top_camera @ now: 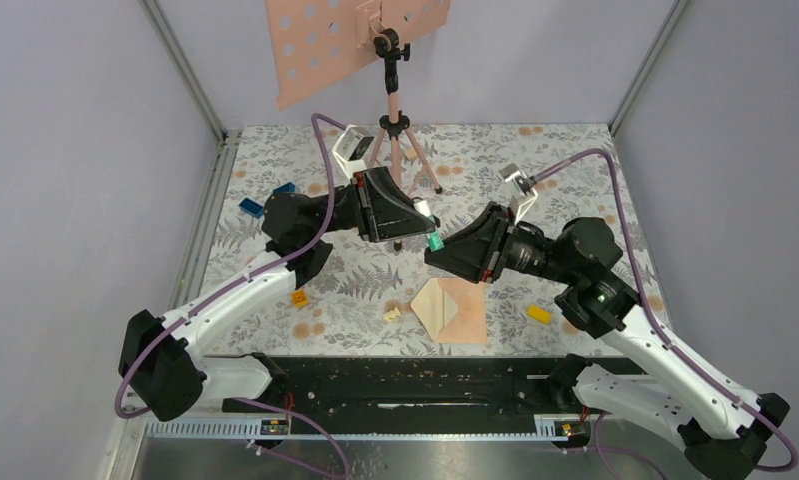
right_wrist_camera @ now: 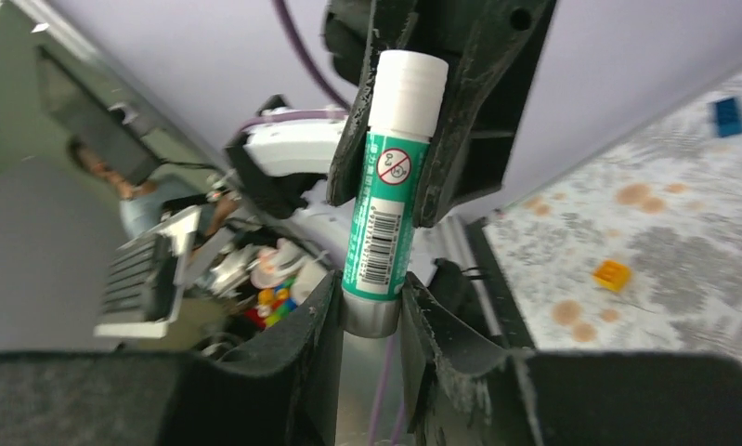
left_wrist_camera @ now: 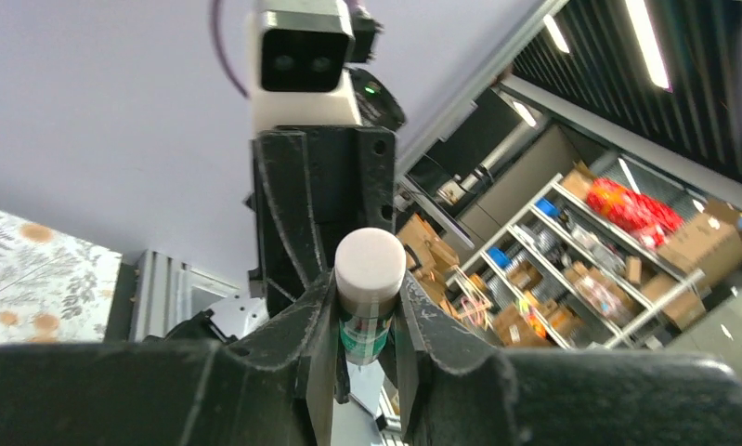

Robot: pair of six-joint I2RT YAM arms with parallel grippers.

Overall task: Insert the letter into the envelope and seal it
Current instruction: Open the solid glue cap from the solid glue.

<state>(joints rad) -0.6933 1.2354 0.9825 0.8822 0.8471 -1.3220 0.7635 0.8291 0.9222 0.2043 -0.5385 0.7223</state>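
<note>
My left pincer [left_wrist_camera: 369,311] clamps green glue stick [left_wrist_camera: 371,265], white end toward lens. Right arm's black wrist [left_wrist_camera: 320,186] just beyond, white camera [left_wrist_camera: 302,60] atop. Floral surface [left_wrist_camera: 32,279] left.

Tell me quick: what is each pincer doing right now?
Left pincer: closed on the glue stick, at its capped end.
Right pincer: closed on the same glue stick, at its base.
</note>
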